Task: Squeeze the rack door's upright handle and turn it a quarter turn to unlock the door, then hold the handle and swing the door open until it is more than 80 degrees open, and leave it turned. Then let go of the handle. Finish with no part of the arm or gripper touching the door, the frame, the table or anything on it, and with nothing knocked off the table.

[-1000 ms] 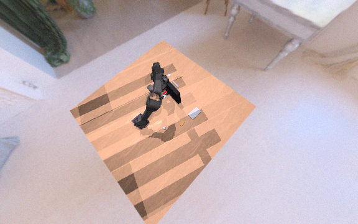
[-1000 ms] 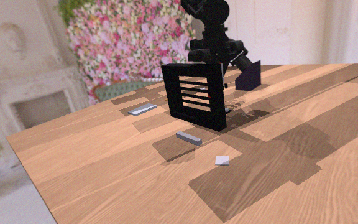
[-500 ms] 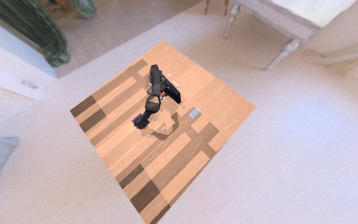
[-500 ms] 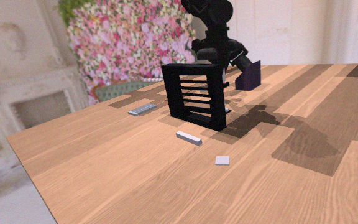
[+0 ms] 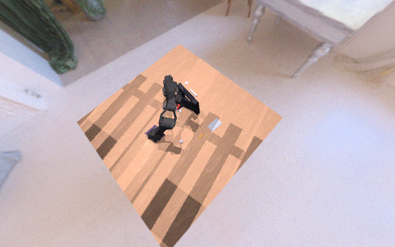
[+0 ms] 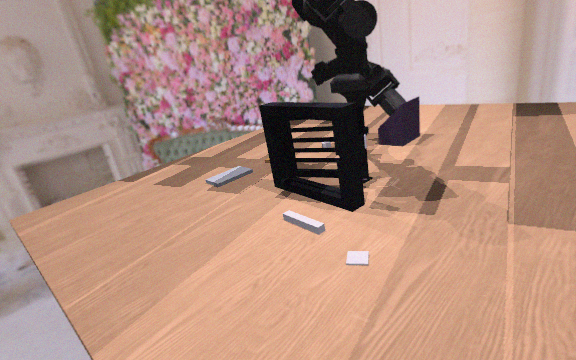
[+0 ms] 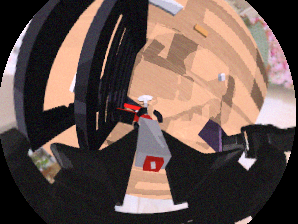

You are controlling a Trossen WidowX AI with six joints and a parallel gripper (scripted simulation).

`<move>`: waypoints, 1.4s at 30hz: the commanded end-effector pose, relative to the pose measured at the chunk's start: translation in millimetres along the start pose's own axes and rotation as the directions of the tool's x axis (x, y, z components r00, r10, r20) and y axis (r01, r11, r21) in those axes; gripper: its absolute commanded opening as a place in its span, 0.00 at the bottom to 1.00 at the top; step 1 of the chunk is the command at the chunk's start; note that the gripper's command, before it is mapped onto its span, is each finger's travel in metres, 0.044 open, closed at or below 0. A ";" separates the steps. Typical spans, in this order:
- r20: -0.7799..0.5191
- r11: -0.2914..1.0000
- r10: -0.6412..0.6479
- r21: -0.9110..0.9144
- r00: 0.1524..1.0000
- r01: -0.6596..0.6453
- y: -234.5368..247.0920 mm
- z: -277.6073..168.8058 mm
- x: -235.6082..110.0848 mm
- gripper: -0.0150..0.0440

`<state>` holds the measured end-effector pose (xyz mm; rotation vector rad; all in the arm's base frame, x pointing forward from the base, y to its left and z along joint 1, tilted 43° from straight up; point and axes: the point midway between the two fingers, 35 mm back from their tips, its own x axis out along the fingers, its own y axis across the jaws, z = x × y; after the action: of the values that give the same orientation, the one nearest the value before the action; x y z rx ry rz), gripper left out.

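The black rack frame (image 6: 276, 150) (image 7: 31, 75) stands upright on the table. Its black slatted door (image 7: 87, 85) (image 5: 190, 105) is ajar, with a wedge of table showing between door and frame; it is well short of a right angle. The upright grey handle (image 7: 152, 134), with a red square on its top end, stands at the door's free side. A red piece (image 7: 131, 107) shows beyond it. My gripper (image 7: 148, 132) is shut on the handle, one black finger on each side. The top and exterior views hide the fingertips. The handle's exact turn is hard to tell.
A purple wedge (image 5: 149, 131) (image 6: 398, 127) (image 7: 211, 134) stands at the arm's base. A grey slab (image 5: 214, 124) (image 6: 229, 176), an orange block (image 5: 201, 136) (image 7: 201, 30) and a small white cube (image 5: 181, 141) (image 7: 222, 77) lie on the door's side. A white bar (image 6: 303, 222) and white square (image 6: 357, 258) lie behind the frame.
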<state>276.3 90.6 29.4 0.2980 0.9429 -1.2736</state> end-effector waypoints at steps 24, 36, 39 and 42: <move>0.001 0.893 0.004 -0.450 1.000 -0.003 -63.3 26.8 0.0 0.28; 0.002 0.790 0.003 -0.614 1.000 -0.001 -85.9 46.7 0.2 0.28; 0.002 0.759 0.002 -0.651 1.000 0.000 -90.9 52.3 0.2 0.28; 0.003 0.727 0.002 -0.687 1.000 0.000 -95.6 58.1 0.2 0.28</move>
<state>216.8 27.3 86.9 -0.2497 1.3213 -0.8777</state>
